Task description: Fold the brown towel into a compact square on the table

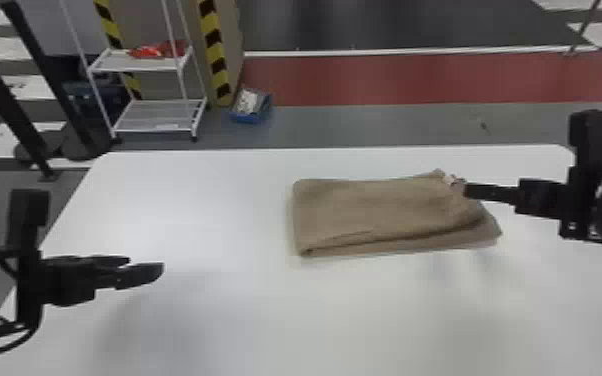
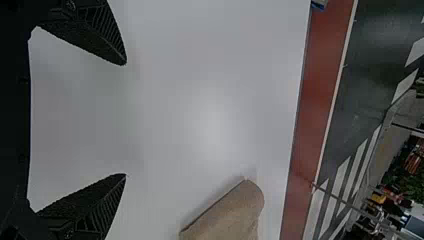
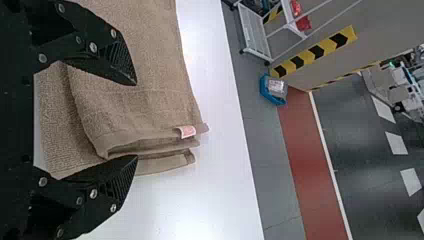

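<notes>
The brown towel (image 1: 375, 207) lies right of centre in the head view, a flat folded band running across the white table (image 1: 190, 200), its right end uneven. The right gripper (image 3: 135, 120) is at that end, its jaws apart, with the layered corner between them and the small tag (image 3: 187, 131) just beyond. The step seems to be taking this end to fold it toward the band's other end. Pinching all the layers together would serve best; catching only the top would drag it askew. A low, even arc should keep the stack from sliding. The left gripper (image 2: 125, 120), jaws apart at the head view's lower left, could steady the far end.
</notes>
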### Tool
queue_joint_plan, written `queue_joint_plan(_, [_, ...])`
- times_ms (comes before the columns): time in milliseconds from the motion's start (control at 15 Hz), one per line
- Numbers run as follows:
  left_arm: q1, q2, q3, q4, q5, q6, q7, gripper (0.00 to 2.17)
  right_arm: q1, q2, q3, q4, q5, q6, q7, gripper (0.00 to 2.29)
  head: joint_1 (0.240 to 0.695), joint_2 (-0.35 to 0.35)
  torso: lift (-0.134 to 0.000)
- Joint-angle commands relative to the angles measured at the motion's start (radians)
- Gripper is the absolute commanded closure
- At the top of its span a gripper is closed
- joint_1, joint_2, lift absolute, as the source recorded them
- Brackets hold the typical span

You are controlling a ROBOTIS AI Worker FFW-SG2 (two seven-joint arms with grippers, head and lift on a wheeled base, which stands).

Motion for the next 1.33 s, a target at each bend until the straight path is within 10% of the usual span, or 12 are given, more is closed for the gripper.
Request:
queue_joint_plan(0, [0.002,-0.001,0.0,-0.003,-0.001,0.0,-0.001,0.08,-0.014,0.002,0.011,0.047,0.042,-0.012,-0.011,0.05,0.695,0.062,-0.123])
queue_joint_plan(667, [0.023,0.0,0.013,-0.006,0.002,-0.003,-0.008,0.08,-0.085,0.002,0.01,0.311,0.146,-0.212,-0.058,0.12,0.695,0.044,-0.123])
queue_joint_plan(1067, [0.029,0.003,0.018,-0.008,0.002,-0.003,-0.011,0.08,-0.068,0.002,-0.042,0.305,0.077,-0.258,-0.049,1.51,0.695,0.052,-0.123])
queue_joint_plan(1267, [0.034,0.003,0.024,-0.009,0.003,-0.003,-0.015,0.09,-0.056,0.002,-0.047,0.305,0.079,-0.261,-0.049,1.69,0.695,0.05,-0.123])
